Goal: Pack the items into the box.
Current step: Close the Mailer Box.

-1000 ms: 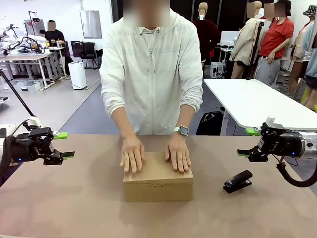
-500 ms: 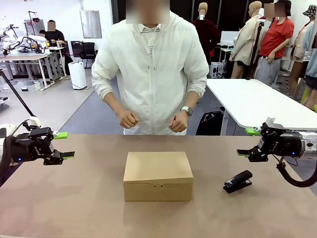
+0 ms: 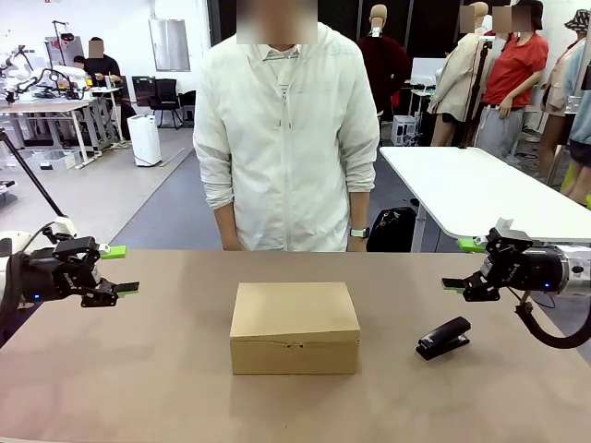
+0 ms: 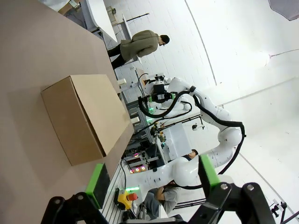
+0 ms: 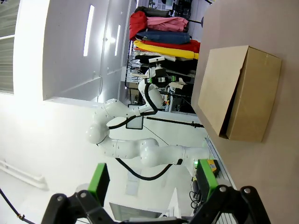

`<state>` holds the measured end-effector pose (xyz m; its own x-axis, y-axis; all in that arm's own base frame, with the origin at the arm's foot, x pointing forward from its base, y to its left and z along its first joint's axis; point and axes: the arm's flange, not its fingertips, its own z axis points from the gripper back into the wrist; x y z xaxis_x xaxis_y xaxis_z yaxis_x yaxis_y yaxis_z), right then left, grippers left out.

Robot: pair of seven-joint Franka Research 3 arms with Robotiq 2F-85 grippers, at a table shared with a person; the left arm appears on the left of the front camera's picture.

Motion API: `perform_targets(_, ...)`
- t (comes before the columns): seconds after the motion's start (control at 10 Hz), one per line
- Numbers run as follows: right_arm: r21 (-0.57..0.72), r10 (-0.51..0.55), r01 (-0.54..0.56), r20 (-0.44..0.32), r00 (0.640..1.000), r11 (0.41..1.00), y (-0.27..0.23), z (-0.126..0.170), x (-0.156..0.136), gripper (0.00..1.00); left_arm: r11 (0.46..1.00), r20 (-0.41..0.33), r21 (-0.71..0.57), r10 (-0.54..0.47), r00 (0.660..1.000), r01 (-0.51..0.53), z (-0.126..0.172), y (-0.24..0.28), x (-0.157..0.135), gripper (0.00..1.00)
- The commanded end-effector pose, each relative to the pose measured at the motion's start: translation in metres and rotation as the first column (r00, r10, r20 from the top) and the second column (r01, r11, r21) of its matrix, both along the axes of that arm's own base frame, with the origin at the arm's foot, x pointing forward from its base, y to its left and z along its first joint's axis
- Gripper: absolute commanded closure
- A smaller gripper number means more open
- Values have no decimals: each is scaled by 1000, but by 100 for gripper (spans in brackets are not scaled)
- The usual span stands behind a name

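Cardboard box (image 3: pixel 295 327) sits closed; keep your left gripper (image 3: pixel 118 269) and right gripper (image 3: pixel 464 265) spread, empty, well apart from it.

The box (image 3: pixel 295 328) is a small, plain brown cardboard one, low-sided and wider than it is deep. It sits flat on the tan table, about midway between left and right and midway between the near and far edges. Its flap lid is shut down over the top, with a thin seam and a small notch along the upper edge of the near face. It stands square to the table, long side facing near. Whatever lies inside is hidden.
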<state>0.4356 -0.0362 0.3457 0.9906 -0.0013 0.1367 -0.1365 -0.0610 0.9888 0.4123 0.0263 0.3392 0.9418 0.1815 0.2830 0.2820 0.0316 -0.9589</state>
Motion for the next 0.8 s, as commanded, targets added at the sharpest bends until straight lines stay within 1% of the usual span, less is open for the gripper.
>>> perform_targets(0.0, 4, 7, -7, 17, 1000, 1000, 0, 4, 0, 0, 1000, 18, -4, 0, 1000, 0, 1, 1, -1, 0)
perform_targets(0.7, 4, 7, -7, 17, 1000, 1000, 0, 4, 0, 0, 1000, 18, -4, 0, 1000, 0, 1, 1, -1, 0)
